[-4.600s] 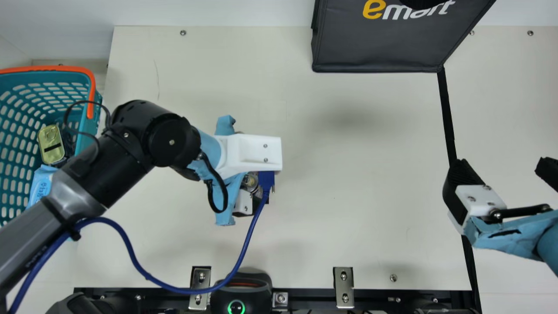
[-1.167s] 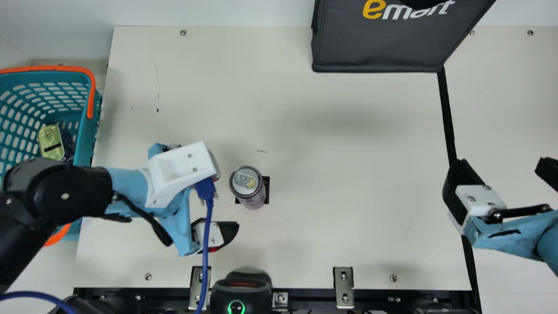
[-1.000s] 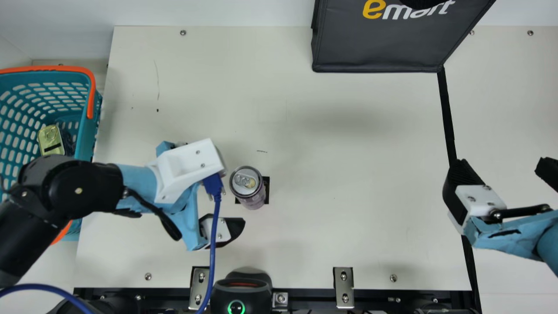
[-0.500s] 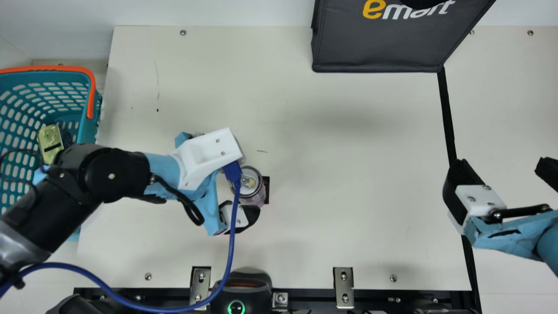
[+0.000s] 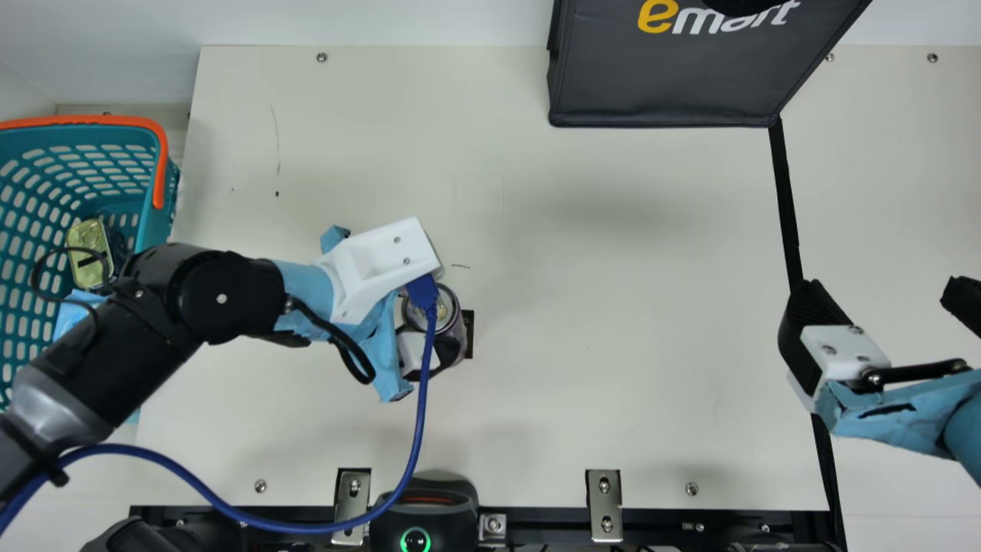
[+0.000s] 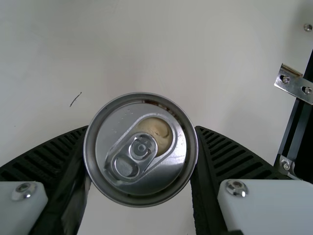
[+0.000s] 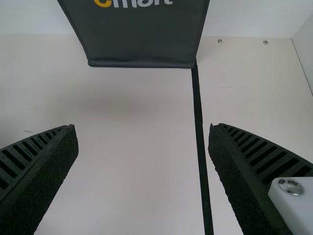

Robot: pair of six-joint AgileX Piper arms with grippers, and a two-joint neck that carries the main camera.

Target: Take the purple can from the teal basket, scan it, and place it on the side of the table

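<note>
near the middle of the table [image 5: 613, 307], toward its near edge, you see the can [image 5: 462, 331] standing upright, partly over a small black square [image 5: 470, 345]. its side looks purple, and what is printed there is too much covered for you to read. your left gripper [image 5: 444, 318] is closed around the can. in the left wrist view you find one ribbed finger at each side, just below the silver rim, with the pull tab between them.

at the far edge stands the dark bag [image 5: 659, 92], with big letters on its front, one orange and the others white.

your left arm [image 5: 92, 368] comes from the left side, passes over the basket [image 5: 157, 218] and bends at the wrist, so that the hand faces down. from it a blue cable [image 5: 418, 445] goes in a wide curve to the scanner [image 5: 425, 514], crossing its edge; the scanner has a green lit ring.

your right gripper [image 5: 881, 290] is over the right side, near the black strip [image 5: 785, 199]. its fingers are wide apart, pointing to the far side, with nothing between. inside the basket you see a gold tin [image 5: 90, 236].
</note>
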